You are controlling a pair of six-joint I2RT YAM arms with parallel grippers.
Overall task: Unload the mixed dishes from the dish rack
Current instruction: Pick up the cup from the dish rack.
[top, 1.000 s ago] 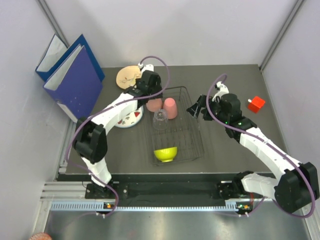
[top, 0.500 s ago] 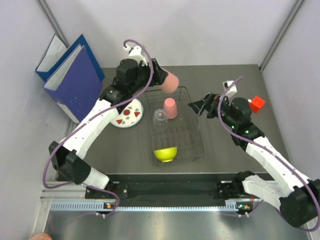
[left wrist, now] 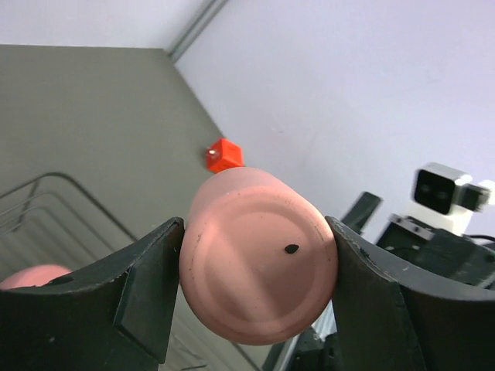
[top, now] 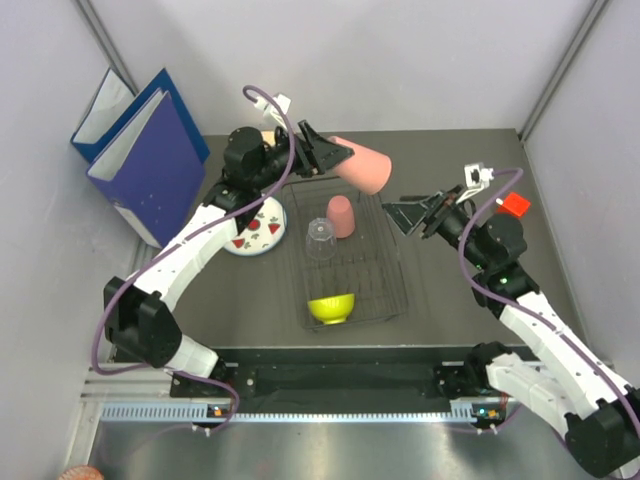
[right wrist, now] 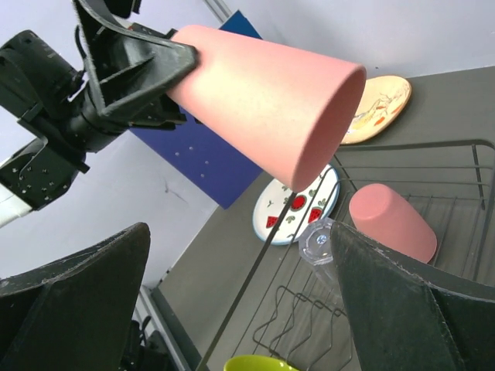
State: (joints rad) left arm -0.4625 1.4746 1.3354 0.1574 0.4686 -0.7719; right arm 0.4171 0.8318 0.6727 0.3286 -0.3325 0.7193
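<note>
Pink held cup (left wrist: 259, 267) shows its base only from left wrist.

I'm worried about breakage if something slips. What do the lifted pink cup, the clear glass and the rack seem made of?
The lifted pink cup looks like matte plastic: opaque, even colour, soft sheen, a moulded ring on its base. The clear glass is transparent, either glass or hard clear plastic; the look leaves that open. The dish rack is thin black wire, probably coated metal.
</note>
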